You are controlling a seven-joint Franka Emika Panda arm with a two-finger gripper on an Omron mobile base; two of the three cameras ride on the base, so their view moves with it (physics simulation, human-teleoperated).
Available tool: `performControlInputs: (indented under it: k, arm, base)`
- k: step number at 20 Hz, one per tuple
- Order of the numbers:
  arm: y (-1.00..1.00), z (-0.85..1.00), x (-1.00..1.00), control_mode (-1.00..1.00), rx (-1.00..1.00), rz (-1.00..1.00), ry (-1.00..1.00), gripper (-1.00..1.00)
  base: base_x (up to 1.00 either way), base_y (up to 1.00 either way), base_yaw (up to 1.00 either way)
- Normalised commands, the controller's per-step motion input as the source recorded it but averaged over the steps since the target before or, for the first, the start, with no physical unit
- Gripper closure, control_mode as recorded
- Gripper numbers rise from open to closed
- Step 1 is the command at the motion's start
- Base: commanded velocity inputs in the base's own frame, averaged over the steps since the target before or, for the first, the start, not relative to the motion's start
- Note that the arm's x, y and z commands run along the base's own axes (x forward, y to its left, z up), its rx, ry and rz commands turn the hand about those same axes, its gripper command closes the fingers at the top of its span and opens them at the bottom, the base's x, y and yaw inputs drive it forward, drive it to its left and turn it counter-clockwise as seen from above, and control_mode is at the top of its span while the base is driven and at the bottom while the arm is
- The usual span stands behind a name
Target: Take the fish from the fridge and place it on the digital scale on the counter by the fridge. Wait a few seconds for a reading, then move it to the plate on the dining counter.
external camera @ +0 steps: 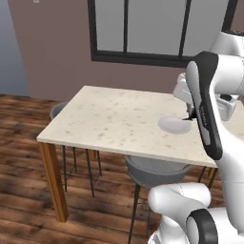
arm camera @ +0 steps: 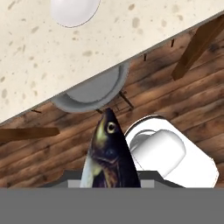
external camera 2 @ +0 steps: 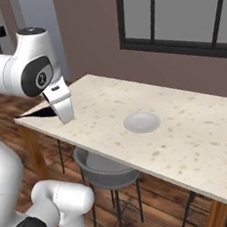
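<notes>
End effector (arm camera: 109, 186) closed on fish (arm camera: 109, 153), head pointing outward, held off worktop (external camera 2: 185, 123) edge above stool (arm camera: 94, 94) and floor. Likely mid-carry toward plate (external camera 2: 142, 122), which sits near worktop centre, well apart from fish. Fingertips visible beside fish body.

We see the fish (arm camera: 109, 153) only head-first; its body and tail run off the hand view's bottom edge. The gripper's jaws are visible. The arm leaves the plate's (external camera: 174, 125) right rim in view. The stool (arm camera: 94, 92) sits half under the dining counter (arm camera: 52, 57).
</notes>
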Motion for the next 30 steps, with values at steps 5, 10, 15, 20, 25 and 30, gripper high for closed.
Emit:
performControlInputs:
  k: [5,10,15,20,25,30]
  arm:
    - [-0.54,0.00,0.63,-1.00,0.04,0.00,0.02,1.00]
    - [-0.66,-0.02,0.97,-1.00,0.05,0.00,0.08,1.00]
    - [-0.55,-0.25,0.98,-1.00,0.01,0.00,0.04,1.00]
    - [-0.36,-0.60,0.95,-1.00,0.00,0.00,0.02,1.00]
    - [-0.25,-0.85,0.82,-1.00,0.00,0.00,0.00,1.00]
    - [-0.17,-0.70,0.63,-1.00,-0.01,0.00,0.00,1.00]
  base:
    - [0.11,-0.14,0.00]
    - [0.00,0.00,0.00]
    - [0.00,0.00,0.00]
    - [0.00,0.00,0.00]
    - [0.00,0.00,0.00]
    - [0.00,0.00,0.00]
